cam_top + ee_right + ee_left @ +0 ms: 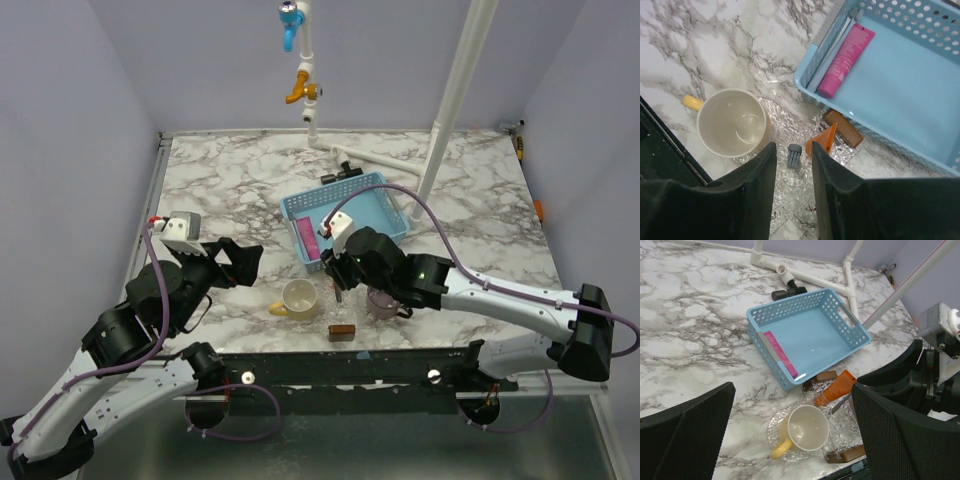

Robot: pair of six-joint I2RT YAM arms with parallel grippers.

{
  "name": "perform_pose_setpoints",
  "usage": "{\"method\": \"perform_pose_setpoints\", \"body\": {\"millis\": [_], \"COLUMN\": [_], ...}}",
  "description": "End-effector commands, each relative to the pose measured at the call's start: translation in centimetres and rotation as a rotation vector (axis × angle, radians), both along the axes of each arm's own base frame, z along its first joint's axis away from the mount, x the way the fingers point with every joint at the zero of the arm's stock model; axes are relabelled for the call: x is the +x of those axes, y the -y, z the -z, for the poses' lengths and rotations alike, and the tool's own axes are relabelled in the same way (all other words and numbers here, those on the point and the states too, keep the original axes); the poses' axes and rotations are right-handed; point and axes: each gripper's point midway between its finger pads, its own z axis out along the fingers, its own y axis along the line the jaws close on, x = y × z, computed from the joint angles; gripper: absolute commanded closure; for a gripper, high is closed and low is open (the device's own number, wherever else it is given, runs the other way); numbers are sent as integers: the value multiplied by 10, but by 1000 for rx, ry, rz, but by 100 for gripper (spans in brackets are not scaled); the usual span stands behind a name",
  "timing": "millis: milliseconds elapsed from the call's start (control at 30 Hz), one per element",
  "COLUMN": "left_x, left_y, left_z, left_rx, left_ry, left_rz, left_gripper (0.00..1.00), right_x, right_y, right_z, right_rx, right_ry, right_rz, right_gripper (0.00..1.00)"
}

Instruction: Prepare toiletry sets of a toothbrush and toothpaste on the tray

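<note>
Toothbrush [794, 155] head only, toothpaste [822, 141] partly behind fingers [840, 200]

Bright, even light falls from overhead, so the marble table [220, 180] shows only soft, short shadows beneath the arms. In the left wrist view a small white glare streak lies on the floor of the blue basket [790, 307], and the clear tray [777, 107] sparkles. Close to the lens, toward 6 o'clock, the left gripper's fingers look dark and slightly soft. The overhead view dims at 6 o'clock, below the table edge.
</note>
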Motion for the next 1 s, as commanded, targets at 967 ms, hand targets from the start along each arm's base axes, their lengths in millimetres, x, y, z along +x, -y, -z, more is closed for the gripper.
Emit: {"method": "perform_pose_setpoints", "body": {"millis": [967], "left_x": [12], "left_y": [-7], "left_z": [-12], "left_rx": [135], "left_ry": [120], "left_rz": [-18], "left_gripper": [1], "right_x": [97], "right_y": [-27], "right_z": [-10], "right_rx": [40], "right_ry": [-225], "right_rz": [286], "right_gripper": [50]}}
